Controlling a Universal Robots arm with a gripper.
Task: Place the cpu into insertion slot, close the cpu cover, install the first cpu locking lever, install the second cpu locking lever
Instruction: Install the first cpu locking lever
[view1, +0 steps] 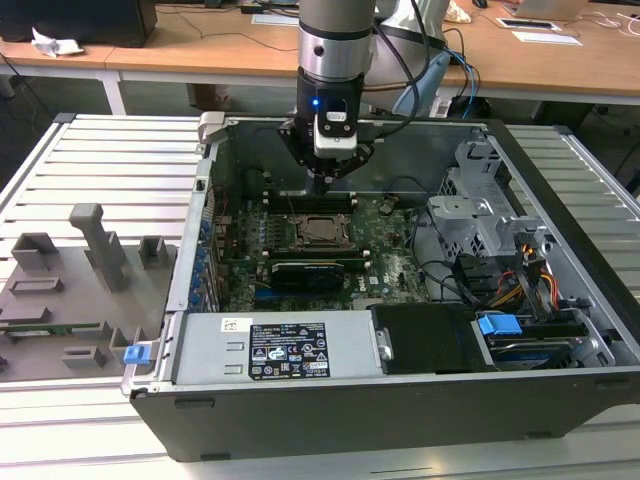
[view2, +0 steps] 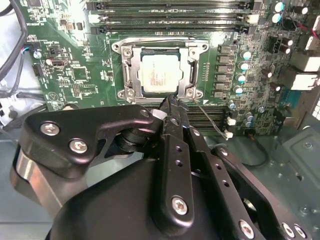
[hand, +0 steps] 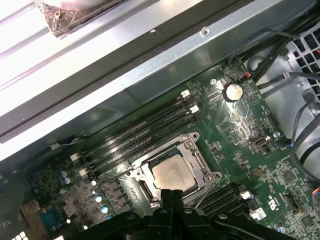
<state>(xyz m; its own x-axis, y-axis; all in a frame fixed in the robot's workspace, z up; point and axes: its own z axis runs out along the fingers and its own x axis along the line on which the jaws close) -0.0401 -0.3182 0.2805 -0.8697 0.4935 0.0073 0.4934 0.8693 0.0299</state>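
The gripper (view1: 322, 183) hangs inside the open computer case (view1: 330, 420), just above the far edge of the cpu cover (view2: 159, 70), with open air straight up along its arm. Long memory slots (hand: 145, 132) and the case's back wall (hand: 165, 70) crowd the far side. In the exterior view, a black expansion card (view1: 318, 270) stands just nearer than the insertion slot (view1: 322, 232), and a metal drive cage (view1: 480, 215) with loose cables (view1: 530, 285) blocks that view's right.

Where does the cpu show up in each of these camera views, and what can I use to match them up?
Exterior view: the cpu sits in the socket mid-motherboard, just below the gripper.
Second wrist view: the cpu lies inside the metal frame, just beyond the gripper.
First wrist view: the cpu lies in the frame, right by the gripper.
Shared landmark: the long black memory slots beside the socket.
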